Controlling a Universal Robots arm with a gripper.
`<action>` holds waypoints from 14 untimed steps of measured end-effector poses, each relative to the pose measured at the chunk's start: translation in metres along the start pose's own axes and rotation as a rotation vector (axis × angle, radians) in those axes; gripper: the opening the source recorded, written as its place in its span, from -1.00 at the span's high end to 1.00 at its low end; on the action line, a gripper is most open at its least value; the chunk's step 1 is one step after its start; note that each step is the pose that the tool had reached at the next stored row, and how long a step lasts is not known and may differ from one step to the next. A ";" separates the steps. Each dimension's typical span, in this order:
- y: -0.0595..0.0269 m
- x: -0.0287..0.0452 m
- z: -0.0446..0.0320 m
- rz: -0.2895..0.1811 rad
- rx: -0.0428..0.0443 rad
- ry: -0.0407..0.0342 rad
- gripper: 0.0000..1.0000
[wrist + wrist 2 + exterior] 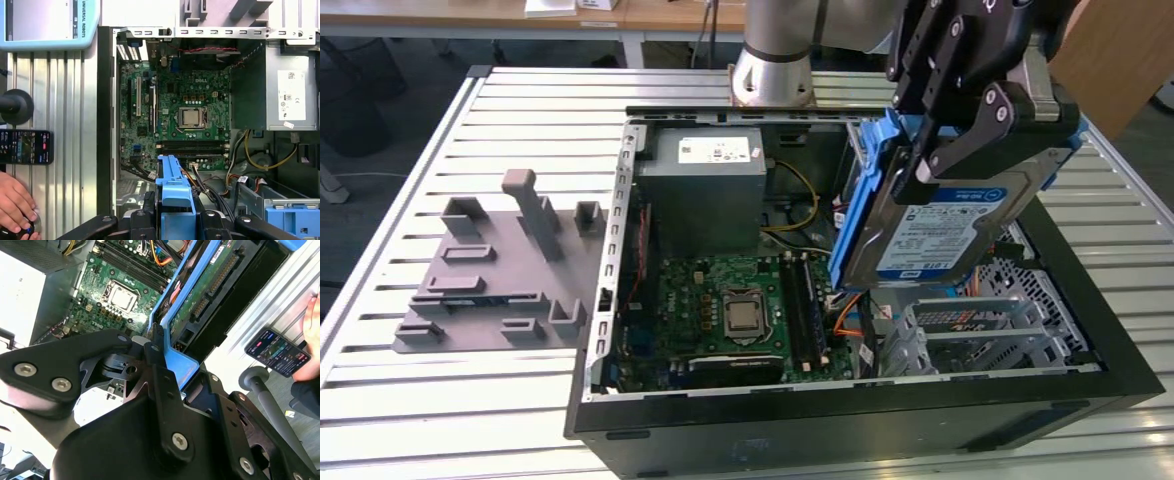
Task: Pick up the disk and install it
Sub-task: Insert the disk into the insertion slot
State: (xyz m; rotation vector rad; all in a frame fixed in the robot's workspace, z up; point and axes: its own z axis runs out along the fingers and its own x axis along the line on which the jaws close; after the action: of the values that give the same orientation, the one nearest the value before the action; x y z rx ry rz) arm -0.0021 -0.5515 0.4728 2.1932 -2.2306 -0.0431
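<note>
My gripper (950,150) is shut on the disk (961,215), a grey metal hard drive with a white and blue label in a blue plastic carrier frame (861,205). I hold it tilted, on edge, above the open computer case (854,420), over the metal drive cage (981,330) on the exterior view's right. In the second wrist view the disk's green circuit-board underside (200,295) faces the camera, with my black fingers (156,357) clamped on the blue frame. In the first wrist view the blue frame (174,192) juts out from my gripper (175,225) over the motherboard (180,115).
A grey power supply box (707,180) with a white sticker sits at the back of the case. A grey fixture (494,270) lies on the slatted table at the exterior view's left. A person's hand (15,205), a phone (25,147) and a pendant (50,25) are beside the case.
</note>
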 end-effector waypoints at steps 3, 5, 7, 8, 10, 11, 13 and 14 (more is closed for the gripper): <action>-0.0001 0.0008 0.0004 0.000 0.0001 -0.0002 0.27; -0.0003 0.0012 0.0006 0.000 0.0000 0.0001 0.27; -0.0011 0.0015 0.0009 0.000 0.0000 0.0001 0.27; -0.0017 0.0016 0.0010 0.000 0.0000 0.0001 0.27; -0.0031 0.0016 0.0011 0.000 0.0000 0.0002 0.27; -0.0037 0.0016 0.0012 0.000 0.0000 0.0001 0.27; -0.0046 0.0017 0.0013 0.000 0.0000 0.0001 0.27; -0.0049 0.0016 0.0014 0.000 0.0000 0.0000 0.27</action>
State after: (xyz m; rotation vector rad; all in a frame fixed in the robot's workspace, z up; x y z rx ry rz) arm 0.0027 -0.5532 0.4712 2.1932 -2.2306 -0.0431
